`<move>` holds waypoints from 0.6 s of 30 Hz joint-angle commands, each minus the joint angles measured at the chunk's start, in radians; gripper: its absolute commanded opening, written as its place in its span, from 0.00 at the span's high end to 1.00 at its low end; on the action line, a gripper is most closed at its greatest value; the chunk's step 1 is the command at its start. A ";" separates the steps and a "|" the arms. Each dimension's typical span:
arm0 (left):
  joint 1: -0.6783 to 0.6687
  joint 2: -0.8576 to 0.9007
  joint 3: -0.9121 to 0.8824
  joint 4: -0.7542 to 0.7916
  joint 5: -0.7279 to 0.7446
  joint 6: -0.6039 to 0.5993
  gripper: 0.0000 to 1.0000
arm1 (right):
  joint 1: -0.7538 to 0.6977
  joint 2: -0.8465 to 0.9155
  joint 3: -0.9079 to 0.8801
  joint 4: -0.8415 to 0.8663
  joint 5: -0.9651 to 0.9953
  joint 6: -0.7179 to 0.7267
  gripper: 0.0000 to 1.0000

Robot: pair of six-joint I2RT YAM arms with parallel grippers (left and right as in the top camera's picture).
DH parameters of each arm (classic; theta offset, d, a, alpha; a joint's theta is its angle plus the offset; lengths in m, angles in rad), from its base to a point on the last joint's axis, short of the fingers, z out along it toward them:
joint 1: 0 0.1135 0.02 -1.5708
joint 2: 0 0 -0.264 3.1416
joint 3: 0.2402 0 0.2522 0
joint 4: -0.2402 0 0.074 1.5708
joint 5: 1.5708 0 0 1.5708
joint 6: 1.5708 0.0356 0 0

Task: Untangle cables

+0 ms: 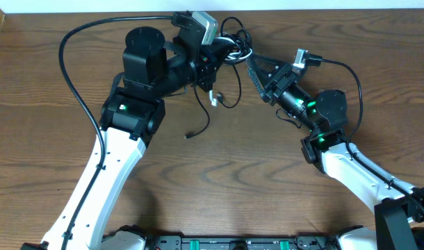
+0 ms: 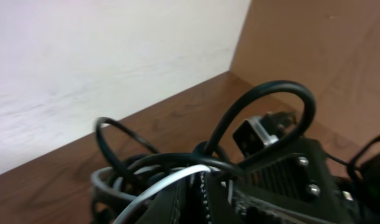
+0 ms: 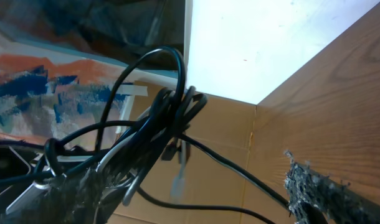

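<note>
Seen from overhead, the left gripper [image 1: 213, 57] is clamped on the tangle of thin black cables [image 1: 231, 38] with one white cord, near the far edge of the brown wooden table [image 1: 233, 180]. A silver plug [image 1: 213, 99] and a black cord end [image 1: 189, 135] trail from the tangle toward the near side. The left wrist view shows the white cord [image 2: 156, 190] clearly, crossing under black loops. The right gripper [image 1: 252, 62] sits just beside the tangle. Its wrist view shows its textured fingers [image 3: 321, 193] wide apart, with the bundle next to one finger and not gripped. Both arms reach in from the near side, angled toward each other. A thick black arm cable [image 1: 66, 62] arcs around the left arm.
</note>
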 commanded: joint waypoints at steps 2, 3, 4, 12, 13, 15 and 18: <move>-0.039 -0.011 0.029 0.002 0.101 -0.016 0.93 | 0.004 0.003 0.002 0.006 0.012 0.008 0.08; -0.050 -0.011 0.029 -0.005 0.101 -0.016 0.93 | 0.006 0.003 0.002 0.009 0.014 0.008 0.08; -0.060 -0.010 0.029 -0.012 0.101 -0.016 0.93 | 0.012 0.003 0.002 0.009 0.024 0.007 0.08; -0.131 -0.003 0.029 -0.007 0.097 -0.016 0.92 | 0.044 0.003 0.002 0.007 0.075 -0.024 0.09; -0.131 -0.003 0.029 -0.003 0.097 -0.016 0.93 | 0.044 0.003 0.002 0.007 0.072 -0.024 0.09; -0.130 -0.003 0.029 0.005 0.094 -0.016 0.93 | 0.044 0.003 0.002 0.006 0.067 -0.028 0.09; -0.130 -0.003 0.029 0.018 0.093 -0.016 0.93 | 0.046 0.003 0.002 0.002 0.060 -0.042 0.09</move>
